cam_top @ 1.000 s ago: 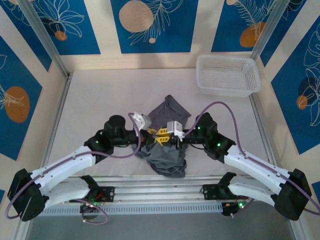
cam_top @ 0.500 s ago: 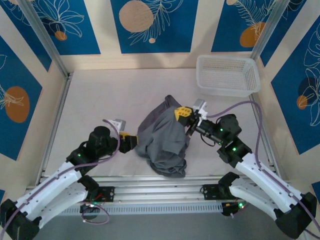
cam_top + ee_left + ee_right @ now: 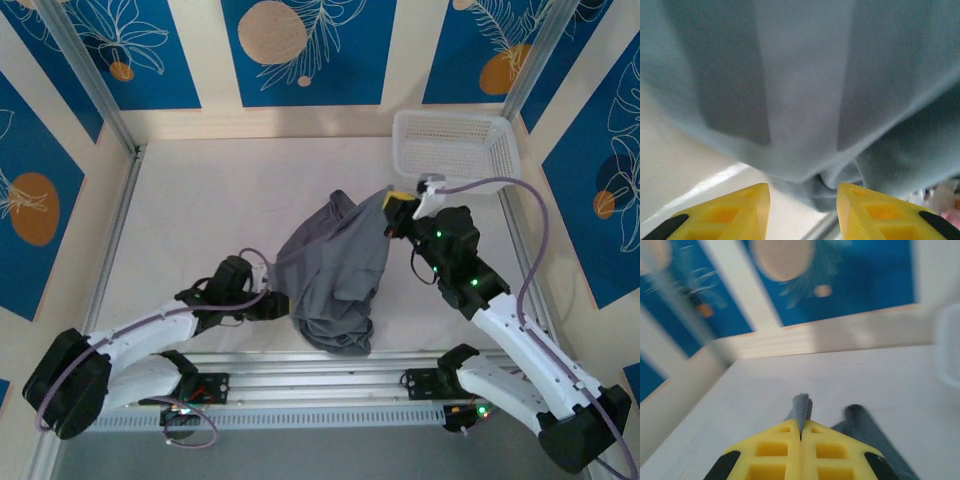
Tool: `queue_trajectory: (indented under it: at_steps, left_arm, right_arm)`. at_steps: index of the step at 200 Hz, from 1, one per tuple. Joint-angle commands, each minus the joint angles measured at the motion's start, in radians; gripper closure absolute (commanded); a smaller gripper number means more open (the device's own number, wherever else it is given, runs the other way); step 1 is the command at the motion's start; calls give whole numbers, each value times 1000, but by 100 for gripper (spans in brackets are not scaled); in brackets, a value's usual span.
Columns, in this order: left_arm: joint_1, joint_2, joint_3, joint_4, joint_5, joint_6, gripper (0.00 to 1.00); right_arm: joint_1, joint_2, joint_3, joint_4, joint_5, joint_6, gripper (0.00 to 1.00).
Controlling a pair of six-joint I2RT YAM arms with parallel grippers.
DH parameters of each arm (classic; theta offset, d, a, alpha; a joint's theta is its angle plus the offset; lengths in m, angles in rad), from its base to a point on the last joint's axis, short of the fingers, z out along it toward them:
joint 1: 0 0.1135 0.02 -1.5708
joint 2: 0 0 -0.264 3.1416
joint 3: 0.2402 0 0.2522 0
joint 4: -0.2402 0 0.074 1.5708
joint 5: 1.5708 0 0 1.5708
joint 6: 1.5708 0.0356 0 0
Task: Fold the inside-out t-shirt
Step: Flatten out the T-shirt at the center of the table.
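Slate-grey and bunched, the inside-out t-shirt [image 3: 335,265] lies crumpled on the table [image 3: 190,200], down and to the left of the white basket [image 3: 455,183]. Its corner nearest the basket is raised, a thin fold pinched between the closed fingers of the right gripper [image 3: 398,204], which hangs just before the basket's near left corner. The left gripper [image 3: 272,305] sits at the shirt's edge farthest from the basket, its yellow fingers [image 3: 725,215] spread apart, with cloth bulging just beyond them.
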Motion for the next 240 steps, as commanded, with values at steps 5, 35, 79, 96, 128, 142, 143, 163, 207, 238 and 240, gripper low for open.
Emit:
queue_trajectory:
  at_steps: [5, 35, 79, 96, 128, 142, 143, 163, 207, 238, 240]
  left_arm:
    - [-115, 89, 26, -10, -120, -69, 57]
    - [-205, 248, 66, 8, -244, -104, 32]
    - [-217, 364, 90, 182, -200, -148, 82]
    - [-212, 282, 130, 105, -256, -102, 100]
    - [-77, 11, 344, -231, -357, 73, 100]
    - [40, -85, 455, -353, -362, 124, 100]
    - [50, -90, 462, -360, -361, 127, 100]
    - [176, -166, 605, -502, -386, 188, 100]
    - [319, -220, 764, -620, -312, 227, 100]
    - [378, -188, 729, -554, -250, 188, 100]
    - [379, -183, 722, -547, -246, 185, 100]
  right_arm:
    - [-47, -14, 37, -93, 146, 138, 100]
    - [-49, -7, 20, -57, 69, 153, 100]
    - [-51, -19, 35, -80, 82, 130, 100]
    - [-58, -29, 64, -104, 113, 121, 100]
    - [-89, -39, 214, -156, 175, 87, 100]
    - [-98, -58, 299, -156, 210, 65, 100]
    - [-99, -60, 304, -156, 212, 63, 100]
    - [-105, -103, 400, -127, 272, 38, 100]
    - [-112, -218, 502, -69, 326, -72, 100]
    - [-118, -236, 465, -76, 330, -169, 100]
    - [-119, -236, 460, -77, 332, -176, 100]
